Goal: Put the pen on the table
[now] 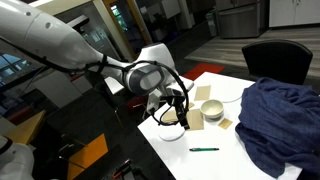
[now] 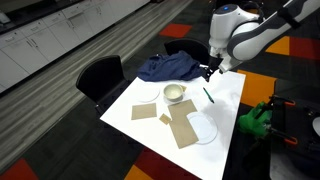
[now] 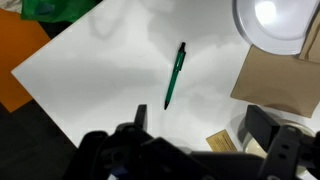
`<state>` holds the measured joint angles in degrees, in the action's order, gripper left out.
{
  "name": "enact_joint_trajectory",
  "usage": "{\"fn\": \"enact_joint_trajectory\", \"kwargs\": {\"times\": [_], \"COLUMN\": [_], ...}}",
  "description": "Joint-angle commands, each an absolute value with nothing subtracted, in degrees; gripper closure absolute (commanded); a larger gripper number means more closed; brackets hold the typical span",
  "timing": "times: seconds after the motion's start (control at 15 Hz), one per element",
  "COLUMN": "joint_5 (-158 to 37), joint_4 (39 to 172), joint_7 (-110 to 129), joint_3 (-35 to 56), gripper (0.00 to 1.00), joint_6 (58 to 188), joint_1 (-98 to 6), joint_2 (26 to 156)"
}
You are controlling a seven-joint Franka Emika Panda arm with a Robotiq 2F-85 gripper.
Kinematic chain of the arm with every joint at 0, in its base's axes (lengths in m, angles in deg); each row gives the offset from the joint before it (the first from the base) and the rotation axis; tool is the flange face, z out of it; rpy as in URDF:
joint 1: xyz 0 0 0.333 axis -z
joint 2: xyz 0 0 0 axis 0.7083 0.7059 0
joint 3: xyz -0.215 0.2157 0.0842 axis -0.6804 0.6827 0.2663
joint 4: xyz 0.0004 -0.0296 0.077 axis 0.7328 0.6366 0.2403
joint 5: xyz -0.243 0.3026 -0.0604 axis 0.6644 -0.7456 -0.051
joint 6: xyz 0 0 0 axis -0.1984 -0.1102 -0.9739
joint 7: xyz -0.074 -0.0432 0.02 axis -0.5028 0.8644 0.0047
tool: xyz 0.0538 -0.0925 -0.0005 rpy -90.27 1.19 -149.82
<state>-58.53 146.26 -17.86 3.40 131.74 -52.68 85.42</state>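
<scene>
Since the pen [image 3: 175,75] lies flat on the table [image 3: 100,60] (task apparently done), the gripper [image 3: 200,125] hangs above, jaws spread apart and empty.

White table [image 2: 228,108], smooth top. Green pen [image 3: 175,75] lies flat on a bare patch nr the edge, touching nothing else. Blue cloth [image 2: 170,68] bunched at 1 end, partly over the edge. White bowl [image 2: 175,94] approx mid-table, just beside the cloth. Brown card pcs [image 2: 183,128] lie flat nr the bowl. Round white plate [image 2: 205,131] sits vs the biggest pc.
</scene>
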Motion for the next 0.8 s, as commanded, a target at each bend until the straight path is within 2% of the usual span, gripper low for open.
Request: {"fn": "enact_joint_trajectory", "kwargs": {"times": [0.0,0.73], "joint_5": [-56.8,-57.7], "joint_4": [150.9,150.8], "joint_7": [-17.7,-17.2], "joint_3": [5.7,8.7], "gripper": [0.00,0.00], "joint_6": [131.2,131.5], "joint_1": [-50.6,-48.0], "joint_2": [77.5,76.6]}}
